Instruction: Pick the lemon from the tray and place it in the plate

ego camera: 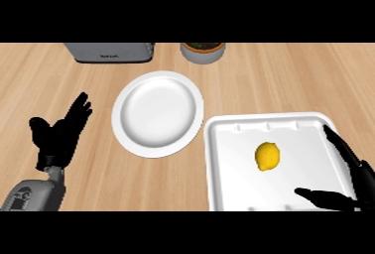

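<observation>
Nearest the view's lower edge, two robot hands show, one on each side. The right robot hand (pixel 350 183) is spread wide over the right part of the one white tray (pixel 219 163): its thumb lies low over the tray's near end, its fingers (pixel 338 144) run up along the tray's right rim, and it holds nothing. Part of this hand is cut off by the view's right edge, and its forearm cannot be seen. The left robot hand (pixel 58 134) rests open at the left, fingers straight and pointing up, well apart from everything else; only a short piece of its grey forearm (pixel 33 196) shows at the lower corner.

The single lemon (pixel 268 156) lies inside the tray, slightly left of its middle, between the right hand's thumb and fingers but touching neither. The tray's near rim is cut off at the bottom.

Further on, one white plate (pixel 157 113) sits on the wooden surface (pixel 293 79), just beside the tray's far left corner.

Farthest away, one grey appliance (pixel 110 52) and one grey pot (pixel 202 52) holding something dark are both cut off at the top; the appliance's small label is too small to read.
</observation>
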Available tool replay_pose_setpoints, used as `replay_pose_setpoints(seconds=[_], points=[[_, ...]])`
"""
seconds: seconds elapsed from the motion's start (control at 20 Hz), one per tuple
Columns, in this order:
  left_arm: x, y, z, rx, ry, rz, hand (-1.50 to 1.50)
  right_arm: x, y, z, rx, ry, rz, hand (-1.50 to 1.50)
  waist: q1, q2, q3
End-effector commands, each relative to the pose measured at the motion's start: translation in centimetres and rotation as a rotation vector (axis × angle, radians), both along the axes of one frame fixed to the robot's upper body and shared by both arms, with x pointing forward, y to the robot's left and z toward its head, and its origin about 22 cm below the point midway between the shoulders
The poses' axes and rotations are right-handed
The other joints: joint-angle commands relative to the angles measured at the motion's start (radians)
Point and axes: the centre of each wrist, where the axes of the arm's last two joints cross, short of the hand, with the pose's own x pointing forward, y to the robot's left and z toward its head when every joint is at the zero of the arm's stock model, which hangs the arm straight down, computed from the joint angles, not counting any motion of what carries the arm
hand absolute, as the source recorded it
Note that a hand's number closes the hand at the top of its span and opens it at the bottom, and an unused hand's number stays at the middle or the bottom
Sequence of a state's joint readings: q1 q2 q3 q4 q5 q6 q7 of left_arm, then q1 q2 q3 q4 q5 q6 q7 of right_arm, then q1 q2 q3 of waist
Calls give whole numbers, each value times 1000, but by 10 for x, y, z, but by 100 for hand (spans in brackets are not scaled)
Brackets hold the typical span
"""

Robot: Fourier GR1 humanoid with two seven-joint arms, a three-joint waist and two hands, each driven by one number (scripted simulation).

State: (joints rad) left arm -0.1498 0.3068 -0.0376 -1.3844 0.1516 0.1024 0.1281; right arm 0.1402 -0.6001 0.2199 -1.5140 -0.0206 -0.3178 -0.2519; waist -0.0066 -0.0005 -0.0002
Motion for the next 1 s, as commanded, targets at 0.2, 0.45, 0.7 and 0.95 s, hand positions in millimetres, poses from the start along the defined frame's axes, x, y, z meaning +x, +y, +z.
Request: replay_pose_setpoints(seconds=[0.2,0.45,0.7,0.95], points=[[3,-8,12,8,-28,-19,0,1,12,32,-121,186,45,-150,4,-1,-1],[-2,-9,11,1,-17,-12,0,14,41,44,-196,304,82,-150,8,0,-1],[-5,-8,9,17,-13,-6,0,27,65,27,-352,371,69,-150,16,0,0],[1,5,14,-3,-9,-8,0,38,42,37,-388,456,77,-150,8,0,0]])
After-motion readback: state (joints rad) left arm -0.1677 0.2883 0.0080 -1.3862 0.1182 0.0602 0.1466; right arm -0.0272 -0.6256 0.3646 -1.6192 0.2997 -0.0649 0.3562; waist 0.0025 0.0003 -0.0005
